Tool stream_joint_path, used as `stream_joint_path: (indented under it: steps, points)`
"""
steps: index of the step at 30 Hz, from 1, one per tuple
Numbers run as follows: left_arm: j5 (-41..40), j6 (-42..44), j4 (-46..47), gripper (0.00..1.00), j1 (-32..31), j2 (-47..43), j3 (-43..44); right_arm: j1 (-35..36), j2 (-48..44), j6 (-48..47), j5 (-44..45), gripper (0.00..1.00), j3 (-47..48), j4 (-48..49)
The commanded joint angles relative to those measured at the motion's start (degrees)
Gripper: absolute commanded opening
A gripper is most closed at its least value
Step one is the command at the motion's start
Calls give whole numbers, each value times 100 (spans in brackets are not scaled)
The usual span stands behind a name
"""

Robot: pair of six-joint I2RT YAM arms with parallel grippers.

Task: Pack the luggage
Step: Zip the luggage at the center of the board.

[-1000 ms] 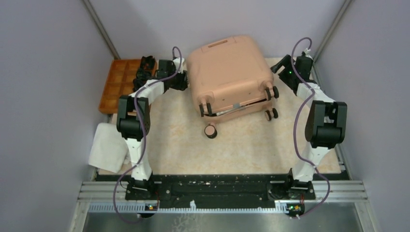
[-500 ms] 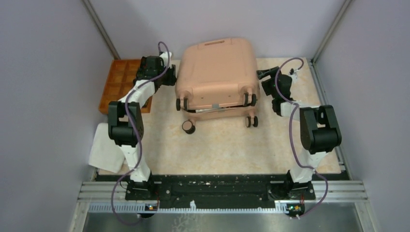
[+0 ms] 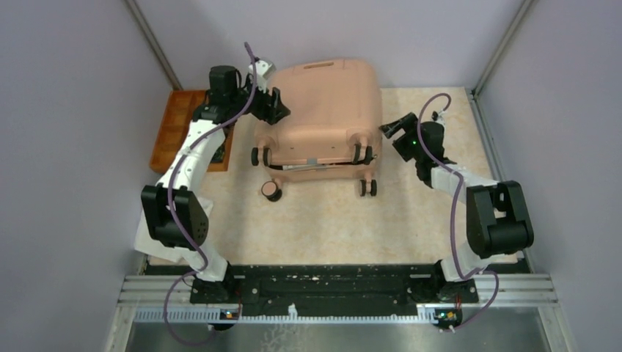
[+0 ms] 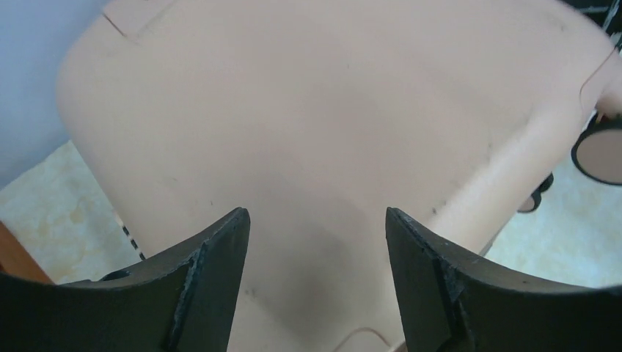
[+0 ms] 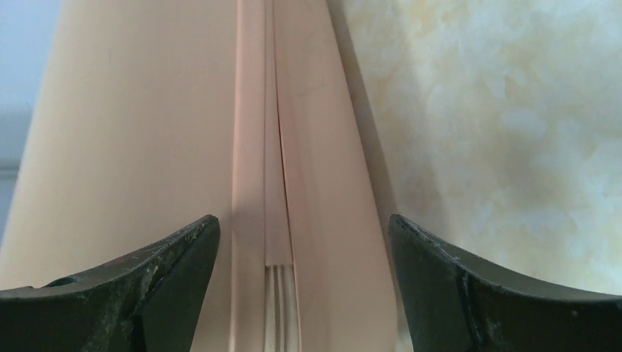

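The peach-pink luggage (image 3: 323,103) lies flat at the back middle of the table, wheels (image 3: 271,192) toward me. Its two shells are nearly together, with a narrow gap along the near end. My left gripper (image 3: 277,107) hovers open over the luggage's left upper edge. In the left wrist view the smooth shell (image 4: 315,110) fills the space beyond the open left gripper (image 4: 317,214), which holds nothing. My right gripper (image 3: 387,129) stands open at the luggage's right side. In the right wrist view the side seam (image 5: 270,147) runs between the open right gripper's (image 5: 304,220) fingers.
An orange compartmented tray (image 3: 170,130) sits at the left, partly under my left arm. A white cloth (image 3: 141,238) hangs off the near left table edge behind that arm. Purple walls enclose the table on three sides.
The luggage has slid left and turned square to me. My left arm rose and swung over its left top, jaws wider. My right gripper followed leftward to its right side.
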Motion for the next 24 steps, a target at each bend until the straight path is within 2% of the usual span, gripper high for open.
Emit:
stream_joint_path:
  steps: [1, 2, 3, 4, 5, 11, 19, 24]
  points:
    - [300, 1385, -1518, 76, 225, -145, 159, 336, -453, -930, -1139, 87, 41, -1069]
    - [182, 1517, -1759, 79, 225, -231, 161, 336, -497, -991, -1117, 88, 82, -1168]
    - [-4, 1617, -2001, 86, 230, -384, 157, 336, -528, -1039, -1095, 90, 121, -1256]
    - [-214, 1623, -2226, 96, 233, -549, 136, 336, -540, -1068, -1084, 97, 145, -1310]
    - [-449, 1586, -2302, 98, 234, -744, 90, 336, -561, -1085, -1082, 98, 152, -1333]
    - [-1295, 1479, -2790, 99, 242, -1616, -247, 336, -851, -1300, -790, 99, 14, -1668]
    - [-890, 897, -2798, 99, 242, -2225, -1666, 329, -1870, -1624, -30, 99, -455, -2089]
    - [-837, 635, -2436, 99, 242, -2402, -2053, 271, -2059, -2060, -628, 99, -580, -2074]
